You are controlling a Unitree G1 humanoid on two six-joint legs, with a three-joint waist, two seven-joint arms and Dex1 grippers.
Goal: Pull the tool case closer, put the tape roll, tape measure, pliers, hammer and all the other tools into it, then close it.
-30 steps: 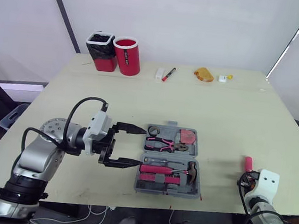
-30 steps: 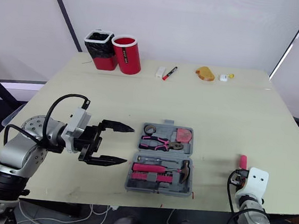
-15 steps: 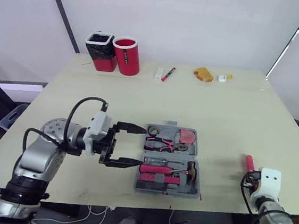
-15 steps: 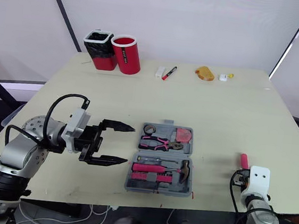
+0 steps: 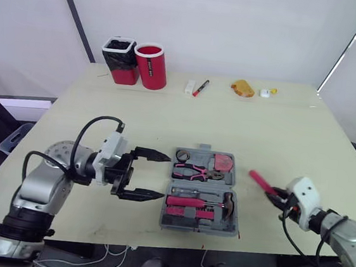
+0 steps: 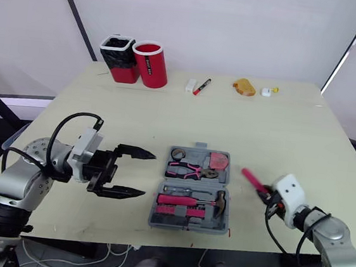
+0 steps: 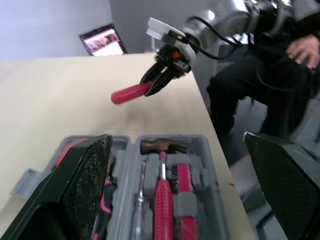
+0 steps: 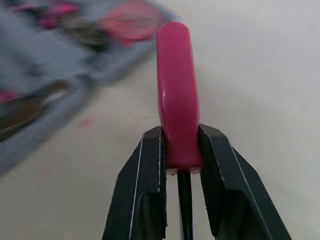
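**A:** Table [image 5: 167, 119], pale beige and broad: what is lying on it?

**B:** A grey plastic tool case [image 5: 232, 177] is lying open near the front edge, with a pink-handled hammer [image 5: 196, 203] and pliers [image 5: 193, 170] sitting in its trays.

**A:** And the arms?

**B:** The left gripper [image 5: 164, 177] is hovering just beside the case's left side, its black fingers spread wide and holding nothing. The right gripper [image 5: 273, 193] is hanging to the case's right, clamping a slim pink-handled tool [image 5: 259, 180], possibly a screwdriver. The handle is pointing toward the case, apart from it.
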